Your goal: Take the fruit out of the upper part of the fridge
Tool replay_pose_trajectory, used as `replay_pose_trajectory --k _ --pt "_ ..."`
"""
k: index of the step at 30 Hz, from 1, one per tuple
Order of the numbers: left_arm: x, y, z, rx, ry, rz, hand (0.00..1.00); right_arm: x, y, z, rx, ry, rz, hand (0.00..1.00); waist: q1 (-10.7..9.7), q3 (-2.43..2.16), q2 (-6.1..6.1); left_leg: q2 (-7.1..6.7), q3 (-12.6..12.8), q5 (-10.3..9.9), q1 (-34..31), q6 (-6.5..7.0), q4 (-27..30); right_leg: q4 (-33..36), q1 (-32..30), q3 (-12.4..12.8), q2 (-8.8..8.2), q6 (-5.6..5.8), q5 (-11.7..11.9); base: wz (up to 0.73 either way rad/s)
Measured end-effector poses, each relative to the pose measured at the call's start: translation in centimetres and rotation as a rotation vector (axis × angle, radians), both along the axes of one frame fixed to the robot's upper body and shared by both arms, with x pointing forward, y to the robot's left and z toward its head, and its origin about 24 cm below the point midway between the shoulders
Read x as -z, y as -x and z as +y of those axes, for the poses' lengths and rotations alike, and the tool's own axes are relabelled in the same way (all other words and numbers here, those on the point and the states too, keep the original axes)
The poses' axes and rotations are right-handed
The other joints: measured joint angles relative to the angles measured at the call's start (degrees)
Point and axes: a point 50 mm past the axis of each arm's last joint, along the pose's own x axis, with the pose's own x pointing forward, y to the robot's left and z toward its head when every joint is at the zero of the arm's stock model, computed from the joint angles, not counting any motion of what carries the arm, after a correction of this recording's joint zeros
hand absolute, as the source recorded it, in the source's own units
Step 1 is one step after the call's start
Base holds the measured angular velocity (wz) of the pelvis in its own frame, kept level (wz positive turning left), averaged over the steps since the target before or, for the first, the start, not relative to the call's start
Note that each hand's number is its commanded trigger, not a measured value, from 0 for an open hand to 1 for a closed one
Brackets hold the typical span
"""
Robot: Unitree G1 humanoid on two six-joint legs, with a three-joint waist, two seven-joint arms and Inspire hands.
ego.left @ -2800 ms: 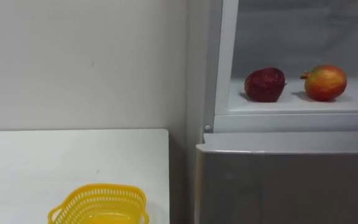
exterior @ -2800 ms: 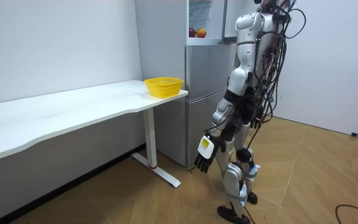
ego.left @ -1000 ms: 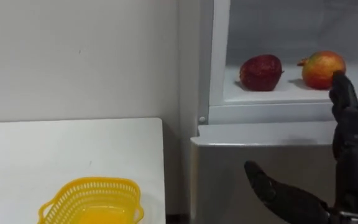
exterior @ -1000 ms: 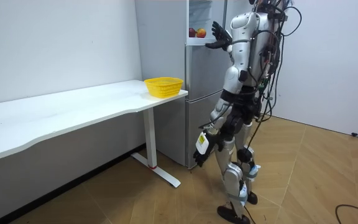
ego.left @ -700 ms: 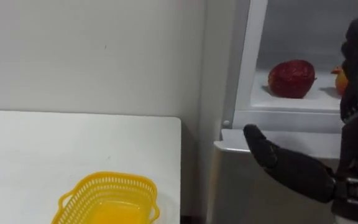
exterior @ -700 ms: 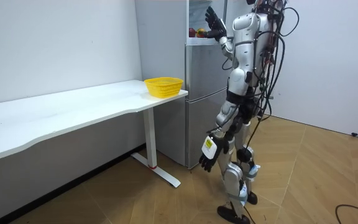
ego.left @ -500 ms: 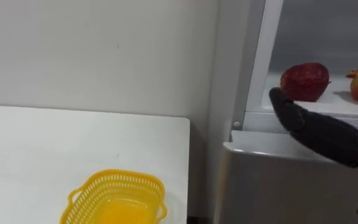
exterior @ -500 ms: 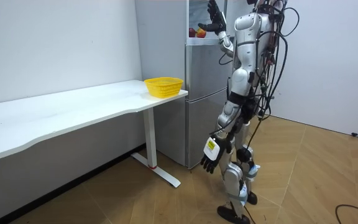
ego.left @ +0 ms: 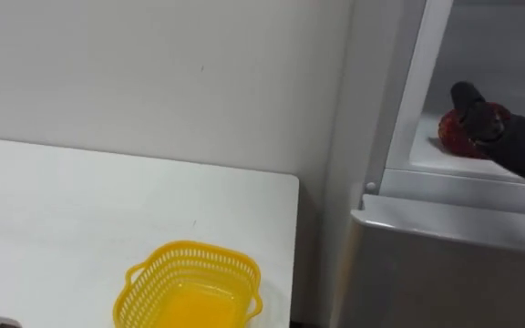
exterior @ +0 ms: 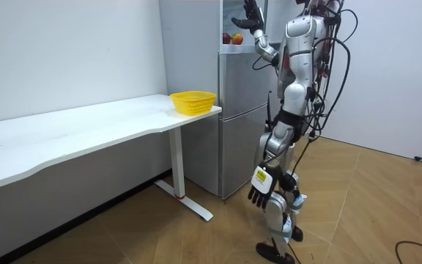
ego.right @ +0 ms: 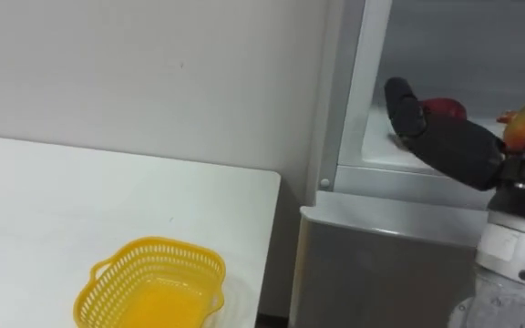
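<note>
A dark red fruit (ego.left: pixel 451 133) lies on the white shelf of the open upper fridge compartment (ego.left: pixel 406 109), with a red-orange apple (ego.right: pixel 519 124) to its right. My right hand (ego.right: pixel 452 146) reaches in from the right, raised in front of the shelf. Its thumb (ego.left: pixel 471 100) sticks out across the dark red fruit and its fingers are straight, open, holding nothing. In the room view I stand facing the fridge (exterior: pixel 240 110) with that arm raised high. My left hand (exterior: pixel 261 192) hangs relaxed beside my leg.
A yellow plastic basket (ego.left: pixel 194 287) stands on the white table (ego.left: pixel 62 210), near its right end beside the fridge. The closed grey lower fridge door (ego.left: pixel 454 264) is below the open compartment. A plain white wall runs behind the table.
My right hand has risen from in front of the lower door up to the shelf, in front of the dark red fruit. The eye view has swung left. My left hand stays hanging.
</note>
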Motion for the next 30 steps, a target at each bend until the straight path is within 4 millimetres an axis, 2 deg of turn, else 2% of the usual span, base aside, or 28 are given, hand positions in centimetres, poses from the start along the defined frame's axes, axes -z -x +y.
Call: replay_pose_trajectory --k 11,14,20,25,30 --pt "0.1 0.1 -0.1 -0.012 0.011 0.024 0.00 0.4 -1.1 -0.7 0.015 -0.012 0.051 0.00 0.1 0.11 0.04 -0.05 -0.3 0.0 0.0 -0.03 0.3 0.0 0.2 0.0 -0.04 -0.01 0.0 0.00" --pt "0.1 0.0 -0.1 -0.008 0.010 0.027 0.00 0.9 -1.9 -1.1 -0.002 -0.039 0.098 0.00 0.1 0.12 -0.01 -0.04 -0.3 0.0 0.2 -0.03 0.3 0.0 0.4 0.0 -0.04 -0.01 0.0 0.00" --pt "0.0 -0.3 -0.1 0.010 0.013 0.023 0.00 2.2 -3.0 -1.9 0.010 -0.048 0.207 0.00 0.2 0.34 -0.53 -0.10 -1.1 0.0 0.1 -0.05 0.4 0.0 0.6 -0.6 -0.08 -0.01 0.0 0.06" --pt "0.0 -0.3 0.0 -0.008 0.021 0.023 0.00 2.2 -3.1 -2.2 0.023 -0.038 0.219 0.00 0.4 0.37 -0.84 -0.10 -1.5 0.0 0.0 -0.07 0.4 0.0 0.6 -1.4 -0.10 0.00 0.0 0.05" --pt "-0.1 -0.2 0.4 -0.016 0.015 0.023 0.00 2.5 -3.5 -2.5 0.019 -0.018 0.256 0.00 0.2 0.03 -1.49 -0.05 -1.7 0.1 0.0 -0.09 0.3 0.0 0.7 -1.5 -0.09 -0.01 0.0 0.03"
